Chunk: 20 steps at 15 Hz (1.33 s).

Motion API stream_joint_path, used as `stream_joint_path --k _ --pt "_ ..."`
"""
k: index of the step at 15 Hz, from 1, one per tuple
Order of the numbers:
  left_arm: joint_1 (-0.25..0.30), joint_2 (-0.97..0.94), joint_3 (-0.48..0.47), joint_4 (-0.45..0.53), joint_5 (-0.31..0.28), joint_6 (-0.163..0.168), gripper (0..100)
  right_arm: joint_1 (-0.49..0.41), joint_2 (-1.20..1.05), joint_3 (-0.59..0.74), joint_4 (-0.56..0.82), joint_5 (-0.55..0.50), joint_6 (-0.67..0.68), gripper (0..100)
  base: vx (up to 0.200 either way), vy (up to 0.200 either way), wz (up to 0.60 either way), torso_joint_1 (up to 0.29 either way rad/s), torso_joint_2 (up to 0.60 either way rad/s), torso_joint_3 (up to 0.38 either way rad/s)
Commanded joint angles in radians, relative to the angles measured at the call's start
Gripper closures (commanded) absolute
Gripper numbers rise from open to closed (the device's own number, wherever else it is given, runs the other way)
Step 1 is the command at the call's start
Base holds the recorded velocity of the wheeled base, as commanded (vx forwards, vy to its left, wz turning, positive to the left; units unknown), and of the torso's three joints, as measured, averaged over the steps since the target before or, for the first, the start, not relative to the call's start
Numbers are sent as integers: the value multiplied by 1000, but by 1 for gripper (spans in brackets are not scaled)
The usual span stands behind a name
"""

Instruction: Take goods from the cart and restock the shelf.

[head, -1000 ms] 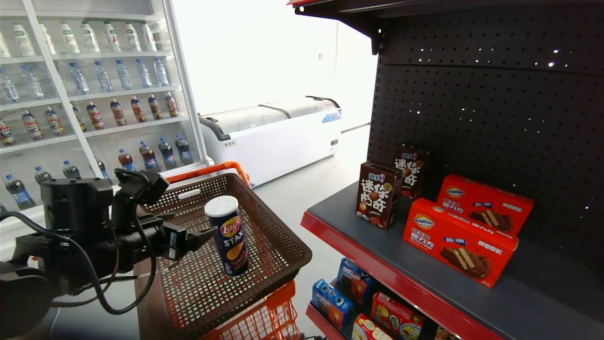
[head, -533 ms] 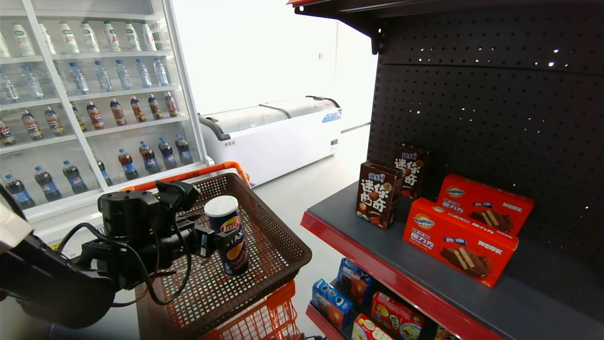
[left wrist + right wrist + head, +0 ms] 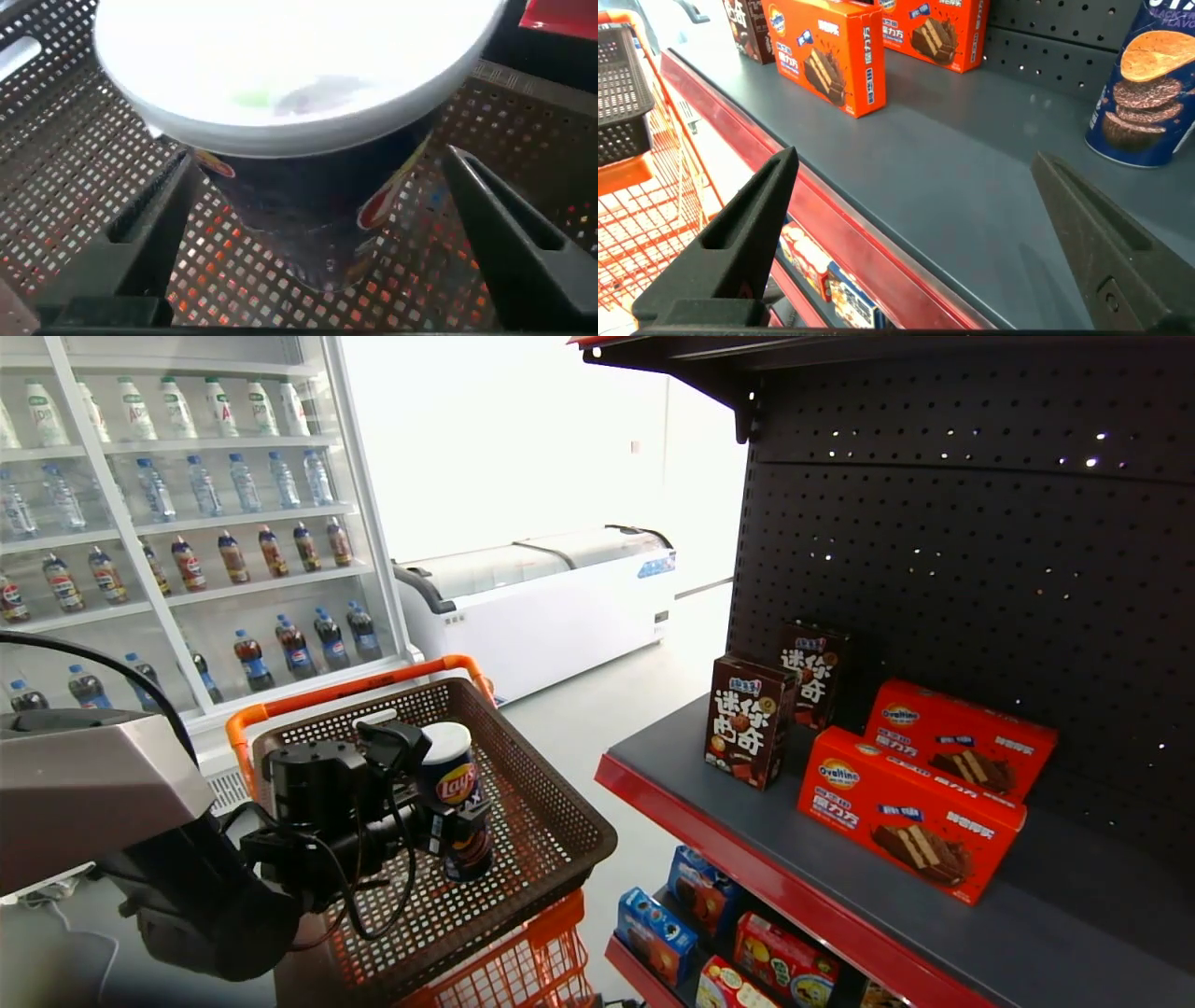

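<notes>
The left hand (image 3: 455, 814) is open, one finger on each side of the can (image 3: 455, 775). In the left wrist view a gap shows between each finger (image 3: 140, 233) and the can (image 3: 318, 215), so it grips nothing. The can stands upright, with its white lid on top, in the brown mesh basket (image 3: 551, 812) on top of the orange cart (image 3: 355, 686). It is the one item seen in the basket.

The right hand (image 3: 915, 243) is wide open and holds nothing. It hangs over the front of the shelf (image 3: 971, 187), above bare grey deck.

The shelf (image 3: 672, 747) is dark grey with a red front edge, backed by black pegboard (image 3: 980, 551). Two brown boxes (image 3: 750, 721) stand upright on it, one behind the other. Just beside them lie two orange boxes (image 3: 910, 812), also one behind the other. The right wrist view shows a second can (image 3: 1144, 84) upright near the pegboard, well apart from the orange boxes (image 3: 831, 56). On the lower shelf sit small boxes (image 3: 653, 933), blue and red, at least four.

Behind the cart a glass-door cooler (image 3: 187, 523) holds rows of bottles. A white chest freezer (image 3: 551, 607) stands by the far wall, and the floor is pale grey.
</notes>
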Motion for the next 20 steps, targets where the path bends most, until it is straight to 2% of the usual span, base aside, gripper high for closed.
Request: stream_joint_path --k 1,9,10,13,14,15,16,17,19,20 --pt "1 55 -25 -6 0 0 0 0 1 0 0 0 0 0 0 0 0 0 0 0" --pt "-4 116 -74 -6 0 0 0 0 1 0 0 -2 0 0 0 0 0 0 0 0" --pt "-4 118 -95 2 0 0 100 0 1 0 0 0 0 0 0 0 0 0 0 0" --pt "1 118 -106 11 -2 4 100 0 1 0 0 0 0 0 0 0 0 0 0 0" --pt "1 116 -108 14 -2 21 100 2 1 0 0 0 0 0 0 0 0 0 0 0" --pt "-1 110 -108 32 -2 42 100 0 1 0 0 0 0 0 0 0 0 0 0 0" --pt "-7 79 -120 72 0 49 100 0 1 0 0 0 0 0 0 0 0 0 0 0" --pt "-15 33 -132 106 0 41 100 0 1 0 0 0 0 0 0 0 0 0 0 0" --pt "-13 -134 -187 313 -17 42 100 0 1 0 0 0 0 0 0 0 0 0 0 0" --pt "-13 -207 -243 476 -17 36 100 2 1 0 0 0 0 0 0 0 0 0 0 0"
